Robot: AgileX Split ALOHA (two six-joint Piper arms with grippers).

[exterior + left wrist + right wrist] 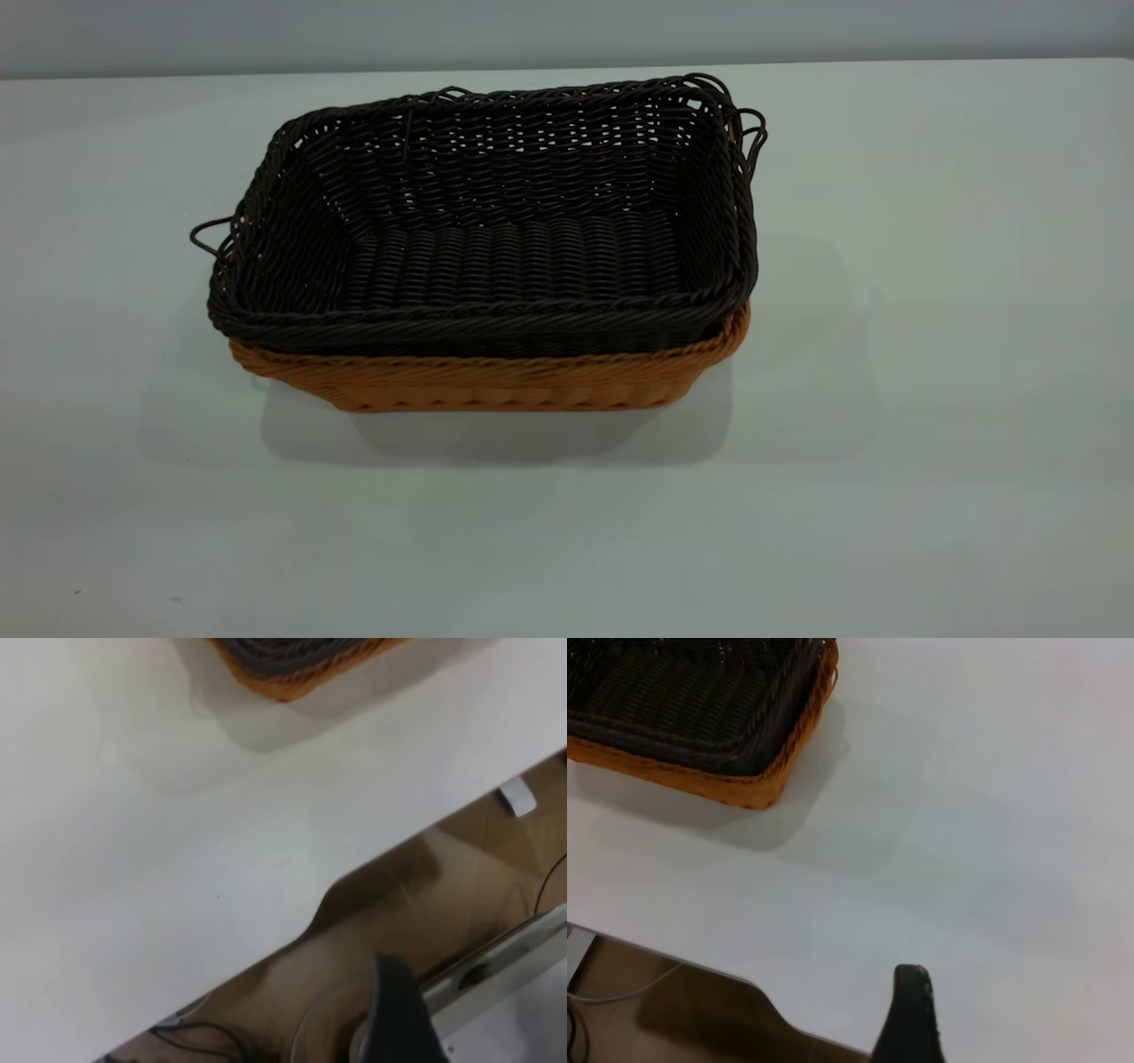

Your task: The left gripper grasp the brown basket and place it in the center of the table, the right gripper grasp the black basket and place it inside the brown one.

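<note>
the black basket [496, 230] is seated inside the brown basket [496, 381], nested pretty snugly, so only the brown rim and a strip of its near wall are seen below the dark rim in the exterior view. the black one rides a bit higher and looks slightly tilted, with its far right corner raised. thin loop handles are stuck out at its left end and far right corner. the pair is parked around the middle of the table [930, 443], a bit closer to the far edge than the near one, and a soft shadow is thrown on the white top around it.

no arm is caught in the exterior view at all. in the left wrist view, one corner of the stacked baskets, brown basket [297, 682] around the black basket [283, 651], is seen well apart from the left gripper [403, 1014], which is held out past the table [177, 886] edge, over the floor and some cables. only one dark finger is shown, so whether it's apart or together can't be told.

same deal on the right wrist view: the right gripper [908, 1019] is held near a table [992, 815] edge, well apart from the black basket [682, 691] in the brown basket [700, 784]. just one finger tip is visible, so its state can't be told either.
</note>
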